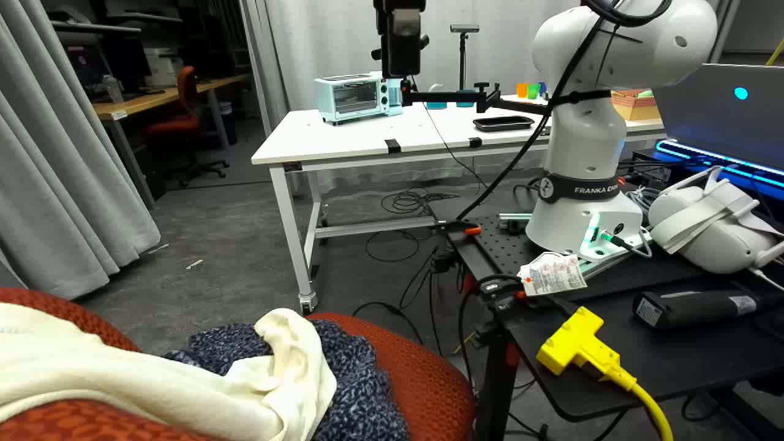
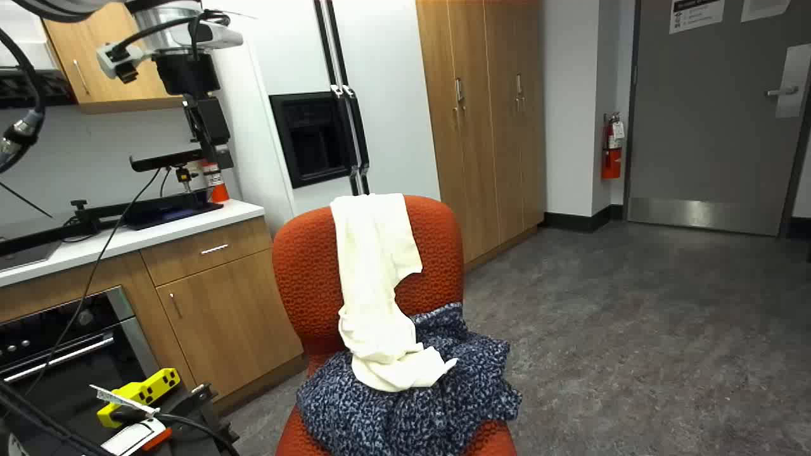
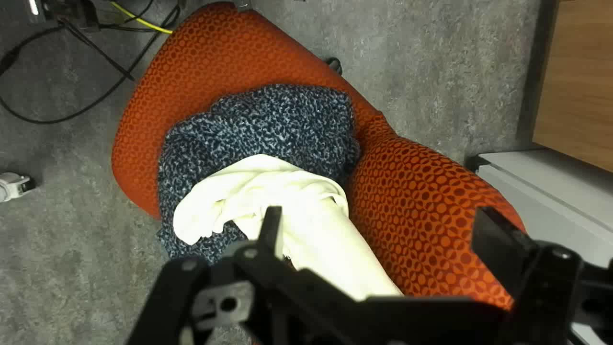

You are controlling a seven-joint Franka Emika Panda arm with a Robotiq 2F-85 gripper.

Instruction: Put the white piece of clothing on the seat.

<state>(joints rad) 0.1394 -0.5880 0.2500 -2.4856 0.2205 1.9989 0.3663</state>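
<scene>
The white piece of clothing (image 1: 153, 386) is draped down the backrest of the red-orange seat (image 1: 429, 392). Its lower end lies bunched on a dark blue-grey knit garment (image 2: 405, 418) on the seat cushion. The white cloth (image 2: 374, 272) runs from the top of the backrest, and the seat (image 2: 437, 253) shows on both sides of it. In the wrist view the cloth (image 3: 316, 215) and seat (image 3: 191, 86) are below my gripper (image 3: 378, 225). The jaws are wide apart with nothing between them. In both exterior views the gripper (image 1: 403, 86) is raised, apart from the cloth.
A black cart (image 1: 612, 349) beside the seat bears the arm base, a headset (image 1: 710, 226) and a yellow power splitter (image 1: 579, 343). A white table (image 1: 361, 135) holds a toaster oven (image 1: 355, 98) and black tray (image 1: 503, 124). A wooden counter (image 2: 215, 285) and fridge stand behind.
</scene>
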